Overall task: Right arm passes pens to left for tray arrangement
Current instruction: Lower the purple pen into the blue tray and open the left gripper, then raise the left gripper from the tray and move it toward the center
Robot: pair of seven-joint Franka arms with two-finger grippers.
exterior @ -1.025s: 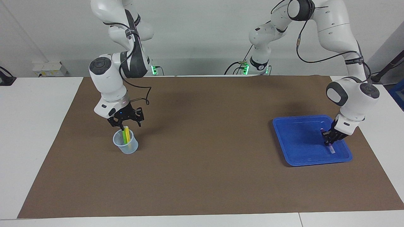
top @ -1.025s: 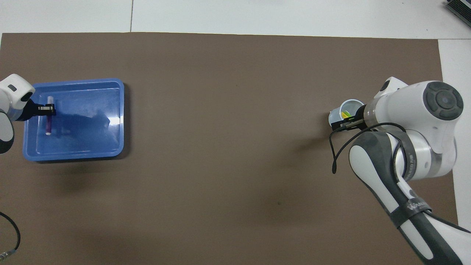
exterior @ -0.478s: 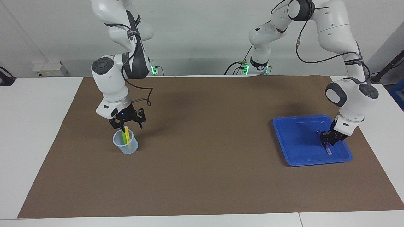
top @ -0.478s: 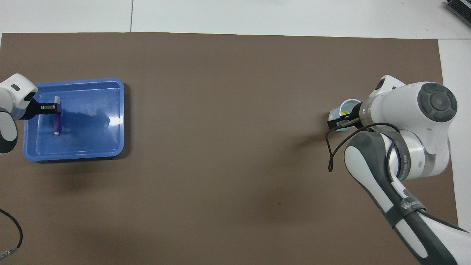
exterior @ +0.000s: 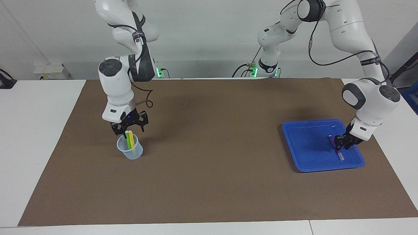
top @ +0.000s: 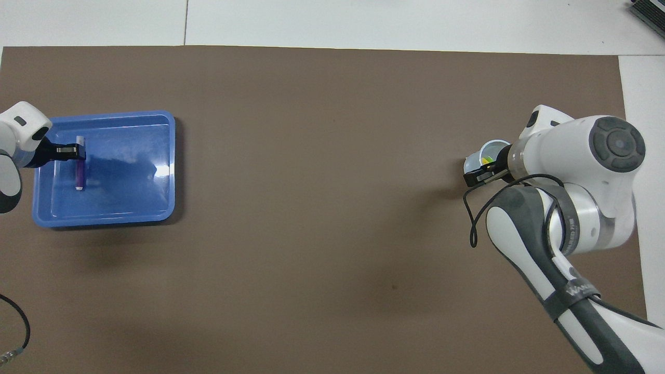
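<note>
**Purple pen laid in tray**

In the facing view, the right gripper (exterior: 127,129), jaws spread, is held above the cup (exterior: 130,148) containing the green pen (exterior: 127,139) and yellow pen (exterior: 131,139), at nine o'clock. At three o'clock, the left gripper (exterior: 343,142), bent downward and parted, is poised over the purple pen (exterior: 335,147) lying in the blue tray (exterior: 307,147).

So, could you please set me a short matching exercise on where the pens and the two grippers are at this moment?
Things:
1. purple pen
2. yellow pen
3. right gripper
4. left gripper

Places:
A. standing in the cup
B. over the cup
C. lying flat in the tray
D. low over the tray, at the purple pen

Pairs: 1-C, 2-A, 3-B, 4-D
</note>
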